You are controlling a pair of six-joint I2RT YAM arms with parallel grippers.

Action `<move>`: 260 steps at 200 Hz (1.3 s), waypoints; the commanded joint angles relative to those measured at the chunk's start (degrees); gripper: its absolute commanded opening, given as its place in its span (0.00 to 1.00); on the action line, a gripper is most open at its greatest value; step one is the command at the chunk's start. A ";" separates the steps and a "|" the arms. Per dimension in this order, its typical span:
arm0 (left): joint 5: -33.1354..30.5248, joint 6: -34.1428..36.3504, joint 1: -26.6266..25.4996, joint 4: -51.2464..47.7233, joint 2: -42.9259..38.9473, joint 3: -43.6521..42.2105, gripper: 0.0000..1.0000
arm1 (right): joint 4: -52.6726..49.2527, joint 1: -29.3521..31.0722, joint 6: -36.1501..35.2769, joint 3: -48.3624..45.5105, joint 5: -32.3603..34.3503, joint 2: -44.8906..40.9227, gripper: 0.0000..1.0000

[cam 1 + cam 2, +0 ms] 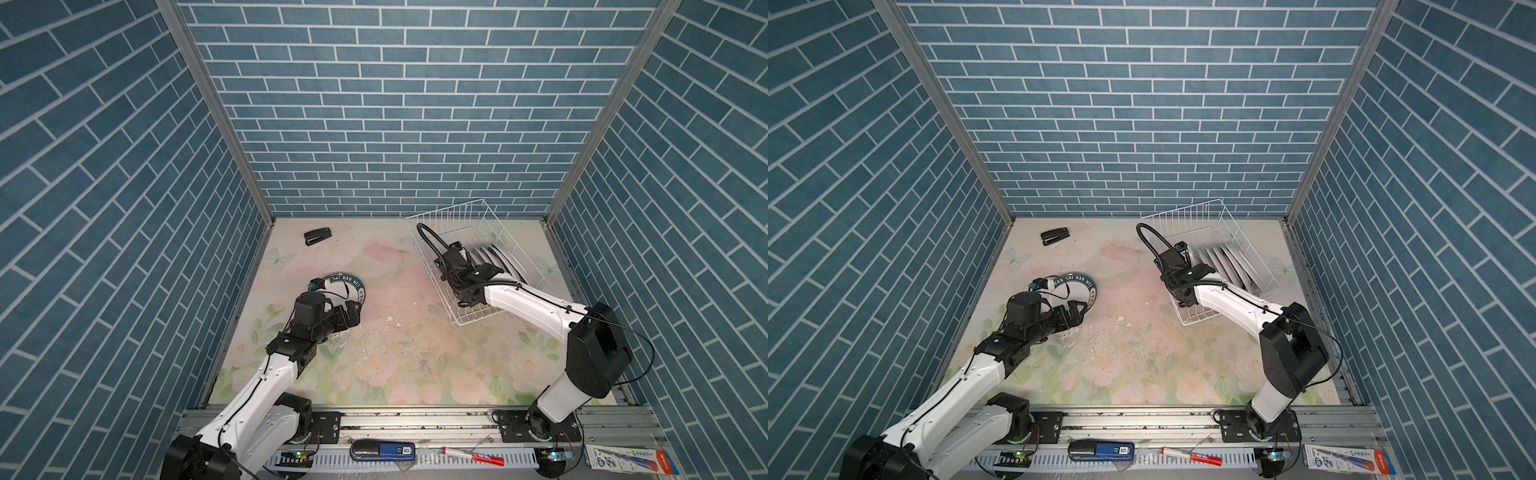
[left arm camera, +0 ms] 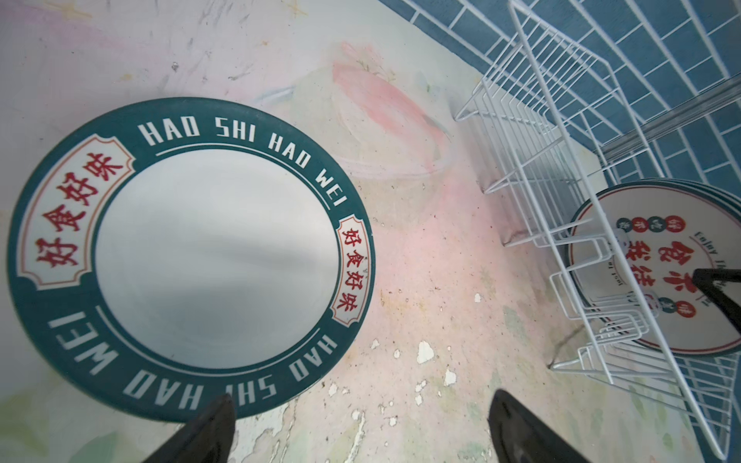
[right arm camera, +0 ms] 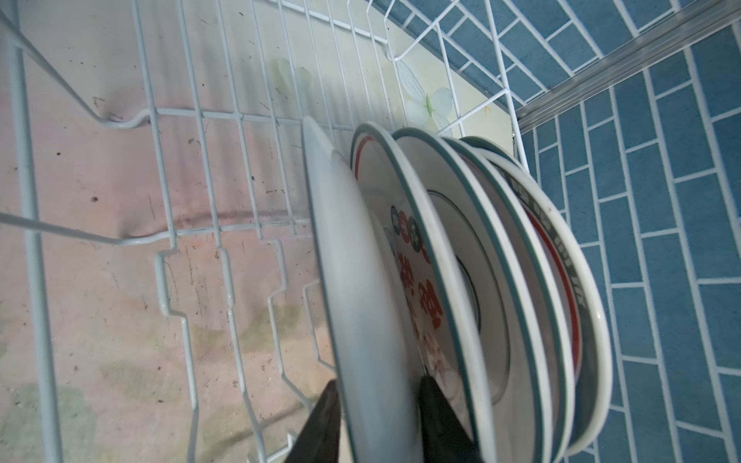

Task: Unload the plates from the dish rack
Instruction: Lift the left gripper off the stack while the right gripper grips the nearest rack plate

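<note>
The white wire dish rack (image 1: pixel 453 219) (image 1: pixel 1183 212) (image 2: pixel 521 120) (image 3: pixel 160 116) stands at the back right in both top views. Several plates (image 1: pixel 500 257) (image 1: pixel 1227 262) (image 3: pixel 521 260) stand on edge in it. My right gripper (image 1: pixel 488 272) (image 1: pixel 1204 272) (image 3: pixel 380 381) reaches into the rack. Its two fingers are closing on either side of the nearest plate (image 3: pixel 353 260), a white one with a thin green rim. A green-rimmed plate (image 1: pixel 353 286) (image 1: pixel 1081 283) (image 2: pixel 212 256) lettered HAO SHI HAO WEI lies flat on the table at the left. My left gripper (image 1: pixel 349 315) (image 1: pixel 1073 316) (image 2: pixel 363 397) hangs open at its near edge, holding nothing.
A black stapler (image 1: pixel 318 237) (image 1: pixel 1054 236) lies near the back left corner. Blue brick walls close in the table on three sides. A blue device (image 1: pixel 382 451) and a red-and-white pen (image 1: pixel 473 455) lie on the front rail. The table's floral covering is chipped in the middle.
</note>
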 commanded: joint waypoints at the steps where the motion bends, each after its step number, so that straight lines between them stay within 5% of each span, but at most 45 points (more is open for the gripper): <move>1: -2.75 2.23 -0.31 -3.57 -0.13 2.62 0.99 | 0.93 0.30 0.75 -1.14 -1.99 1.52 0.30; 132: -0.43 2.52 -0.45 -4.46 5.04 5.56 0.99 | 0.81 2.75 0.82 -1.22 2.25 2.83 0.06; 260: 3.95 2.79 -1.52 -2.52 8.72 8.17 0.99 | 6.02 7.12 -5.18 -1.24 10.99 -1.41 0.00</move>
